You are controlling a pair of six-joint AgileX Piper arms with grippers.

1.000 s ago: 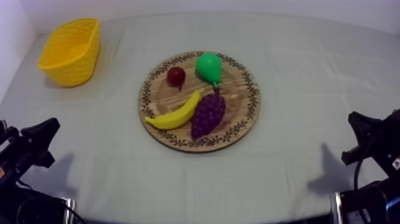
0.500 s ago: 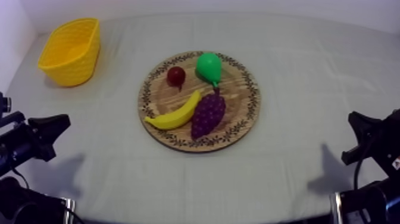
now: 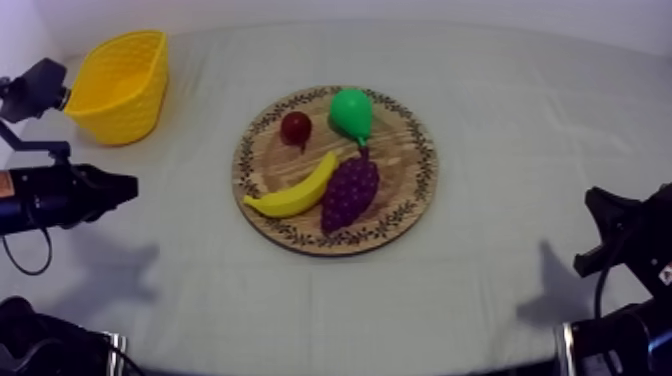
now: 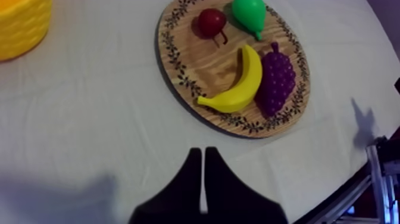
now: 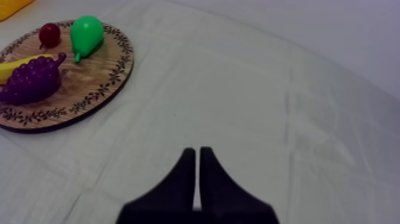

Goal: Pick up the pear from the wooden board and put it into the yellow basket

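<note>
Left gripper of two black fingers [image 4: 203, 154] is hovering over the grey-white cloth [image 4: 89, 119], fingers pressed together.
Right gripper [image 5: 197, 152] is also keeping its fingers together; the green toy pear [image 3: 352, 113] is lying on the round wooden board [image 3: 405, 160], well apart from the yellow woven basket [image 3: 120, 85].

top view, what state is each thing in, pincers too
pear: lying on the wooden board, ungrasped
wooden board: lying flat, carrying four fruits
yellow basket: upright, nothing visible inside
left pincer: shut on nothing
right pincer: shut on nothing
banana: on the board
bunch of grapes: on the board
small red fruit: on the board
</note>
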